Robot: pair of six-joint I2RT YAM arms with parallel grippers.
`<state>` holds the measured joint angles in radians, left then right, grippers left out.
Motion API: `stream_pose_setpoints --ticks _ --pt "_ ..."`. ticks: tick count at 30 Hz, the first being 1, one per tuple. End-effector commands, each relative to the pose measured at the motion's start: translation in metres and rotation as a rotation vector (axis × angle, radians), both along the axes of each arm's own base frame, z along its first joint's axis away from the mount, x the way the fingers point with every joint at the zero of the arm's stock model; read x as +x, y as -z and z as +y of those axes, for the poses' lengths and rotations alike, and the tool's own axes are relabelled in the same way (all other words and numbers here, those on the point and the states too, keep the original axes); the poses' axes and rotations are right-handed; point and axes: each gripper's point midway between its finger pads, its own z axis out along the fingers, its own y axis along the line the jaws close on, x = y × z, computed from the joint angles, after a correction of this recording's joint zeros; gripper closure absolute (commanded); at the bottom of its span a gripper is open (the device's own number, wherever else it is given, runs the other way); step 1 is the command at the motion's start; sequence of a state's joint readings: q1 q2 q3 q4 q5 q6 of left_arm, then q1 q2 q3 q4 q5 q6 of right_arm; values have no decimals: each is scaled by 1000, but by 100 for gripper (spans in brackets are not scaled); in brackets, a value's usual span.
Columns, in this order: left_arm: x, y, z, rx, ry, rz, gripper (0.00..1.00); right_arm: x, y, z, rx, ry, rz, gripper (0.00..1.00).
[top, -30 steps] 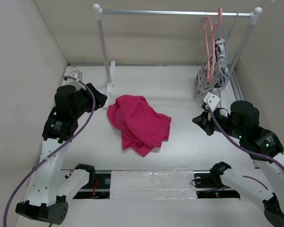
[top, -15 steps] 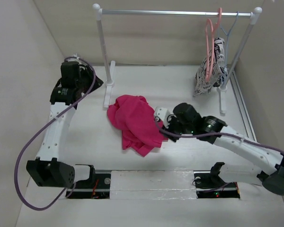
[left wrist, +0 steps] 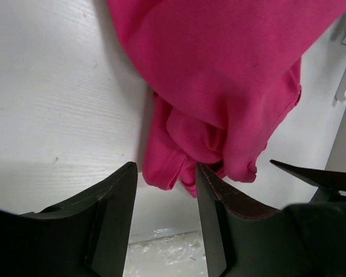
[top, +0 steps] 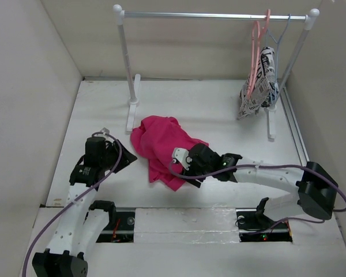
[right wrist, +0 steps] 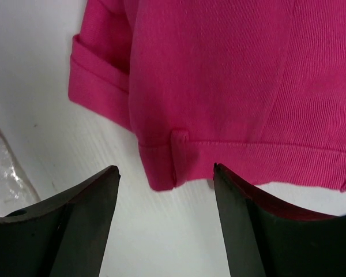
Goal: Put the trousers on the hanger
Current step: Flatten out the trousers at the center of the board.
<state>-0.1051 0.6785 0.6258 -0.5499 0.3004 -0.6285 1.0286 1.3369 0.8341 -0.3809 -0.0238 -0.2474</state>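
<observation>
Trousers (top: 166, 151) of bright magenta-pink, soft, plain fabric are lying crumpled in a loose heap on the white table (top: 219, 112), their legs folding over one another so that no separate leg is showing from above. The right wrist view is showing a stitched hem band (right wrist: 248, 156) carrying a small loop, and the left wrist view is showing a bunched fold (left wrist: 184, 144) at the heap's near edge. The right gripper (right wrist: 165, 167) is reaching in low at the near right edge of the trousers, its jaws standing wide apart and clamping nothing, while the hem band is running across the gap just beyond its fingertips. The left gripper (left wrist: 166, 165) is sitting just beside the heap's left edge, its jaws parting to a moderate gap and holding nothing, with the bunched fold lying straight ahead of the opening. The salmon-pink plastic hanger (top: 255, 55) with its thick hook is hanging on the metal rail of the white clothes rack (top: 127, 69), well apart from both grippers, far beyond the right gripper, beside a white garment with black lettering (top: 258, 86) and a thin light-blue wire hanger (top: 281, 32).
</observation>
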Motion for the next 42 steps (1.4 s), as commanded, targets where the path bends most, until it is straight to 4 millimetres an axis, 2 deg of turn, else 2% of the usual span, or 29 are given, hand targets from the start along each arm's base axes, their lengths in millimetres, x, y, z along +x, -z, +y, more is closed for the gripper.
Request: stream_pose_setpoints --ticks 1,6,7,9,10,12,14,15,17,18,19,20,21,22,23,24,25,26,27,28,29,30,32,33,35,37,39,40,42 --pt "7 -7 -11 -55 23 -29 59 19 -11 28 100 15 -70 28" --pt "0 20 -26 -137 76 63 52 23 10 36 87 38 -40 35" --pt "6 22 -24 -123 63 67 52 27 14 31 65 68 -53 49" --pt "16 16 -21 -106 44 43 52 33 16 28 46 107 -66 64" --pt "25 16 -17 -83 19 43 52 35 13 27 47 121 -74 82" --pt "52 -17 -18 -91 10 -70 52 39 1 21 44 155 -99 100" --pt "79 -38 -18 -91 -4 -139 51 45 -22 21 70 176 -136 100" --pt "96 -70 -18 -82 0 -216 51 44 -38 17 91 185 -155 100" --pt "123 -87 -23 -40 -6 -255 52 50 -55 10 115 208 -172 100" --pt "153 -112 -18 76 -73 -326 53 58 -63 0 124 235 -175 100" --pt "153 -125 -62 110 24 -362 53 61 -66 -5 132 247 -173 100" --pt "160 -125 -63 202 -10 -339 53 63 -66 -8 145 244 -158 100" --pt "175 -167 -66 208 -52 -403 54 66 -67 -12 148 251 -154 100" --pt "184 -164 -69 208 -67 -378 56 75 -70 -23 154 283 -154 100" --pt "186 -178 -72 168 -73 -419 56 75 -71 -24 170 277 -136 100" --pt "181 -170 -71 154 -78 -419 58 78 -72 -28 172 278 -135 100" --pt "168 -182 -69 125 -89 -463 62 80 -76 -31 187 279 -140 100" --pt "157 -181 -81 74 -71 -477 63 84 -76 -35 205 281 -122 100" --pt "142 -141 -87 87 -48 -407 64 87 -78 -38 211 280 -122 100" --pt "125 -132 -88 82 -49 -392 66 90 -80 -41 217 285 -123 100" --pt "102 -121 -111 44 -9 -362 67 99 -84 -50 228 310 -127 100" --pt "85 -95 -110 64 -9 -325 67 105 -88 -56 225 319 -136 100" --pt "56 -71 -121 66 18 -280 68 120 -107 -62 255 337 -160 100" --pt "30 -55 -138 57 61 -237 68 131 -113 -73 256 368 -170 100" --pt "-1 -28 -138 126 46 -179 66 152 -151 -78 304 393 -217 100" --pt "-13 -13 -145 120 52 -123 59 160 -153 -83 303 407 -210 100" --pt "-28 31 -140 115 37 -16 41 169 -188 -81 347 404 -256 100" --pt "-28 31 -140 115 37 -16 41 169 -188 -81 347 403 -256 100" --pt "-29 41 -139 97 32 -16 28 168 -198 -80 359 400 -268 100"
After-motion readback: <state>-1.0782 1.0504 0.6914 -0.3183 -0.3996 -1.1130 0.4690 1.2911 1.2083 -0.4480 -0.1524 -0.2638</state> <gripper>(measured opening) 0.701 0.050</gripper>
